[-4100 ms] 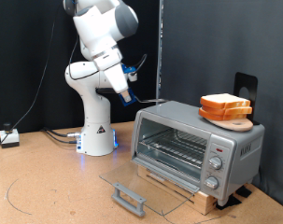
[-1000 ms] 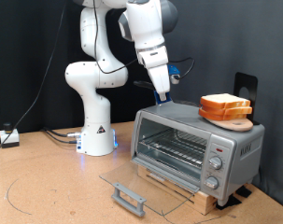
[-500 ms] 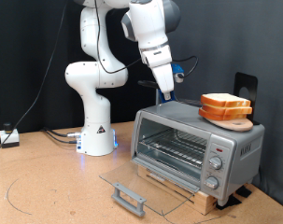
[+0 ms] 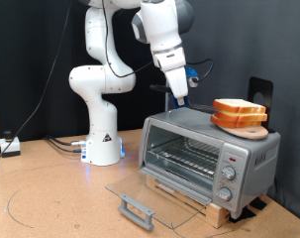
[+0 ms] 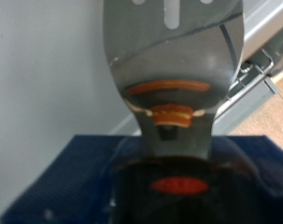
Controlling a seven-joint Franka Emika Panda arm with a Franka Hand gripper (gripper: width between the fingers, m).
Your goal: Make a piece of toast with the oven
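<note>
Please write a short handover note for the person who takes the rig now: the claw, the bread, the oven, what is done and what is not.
Claw: above the oven's top, on the exterior view's left of the bread, holding a metal spatula.
Slices of bread: on a round wooden board on top of the oven.
Done: the glass door is down, the rack bare.
Left: the bread is not yet in the oven.

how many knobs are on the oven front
2, stacked in a column on the oven's panel at the exterior view's right: top knob, bottom knob. The wrist view shows none.
</note>
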